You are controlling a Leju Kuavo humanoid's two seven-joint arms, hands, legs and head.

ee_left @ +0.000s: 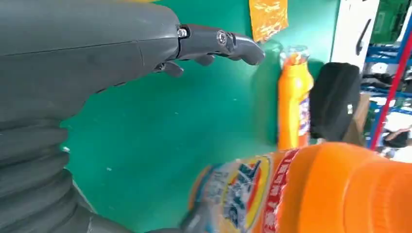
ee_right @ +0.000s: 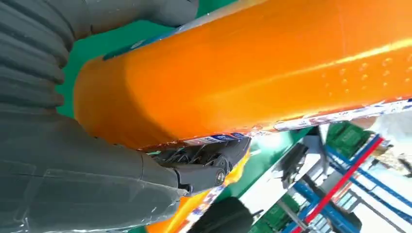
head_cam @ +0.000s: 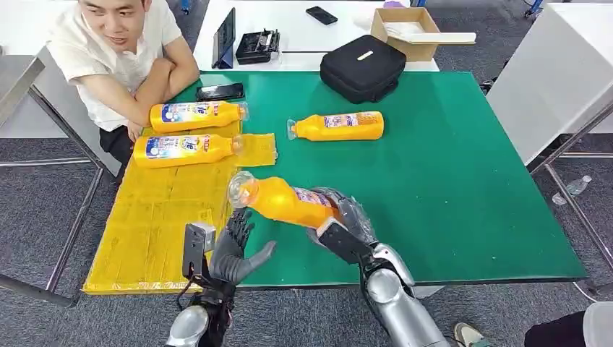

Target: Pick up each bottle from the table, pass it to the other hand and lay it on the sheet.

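Right hand (head_cam: 345,220) grips an orange bottle (head_cam: 283,200) at its base end, fingers (ee_right: 204,167) wrapped around the body, bottle held off the green worktop (head_cam: 448,181) near its front edge, tilted, cap end pointing toward the yellow sheet (head_cam: 155,224). Left hand (head_cam: 235,249) sits just under and beside the bottle's cap end, fingers (ee_left: 218,41) spread and released, holding nothing; contact with the bottle cannot be told.

Two more orange bottles lie on their sides on the sheet near the worktop's far left corner: far sheet bottle (head_cam: 195,116) and near sheet bottle (head_cam: 186,150), parallel, close together. A fourth loose bottle (head_cam: 336,126) lies on its side on the bare green surface, toward the far edge, middle, beside the sheet's narrow flap.

Black phone (head_cam: 219,91) lies at the far edge just behind the sheet bottles. Black case (head_cam: 361,67) sits at the far edge, overlapping onto the white table behind. A person (head_cam: 119,50) leans on the far left corner, arms folded.
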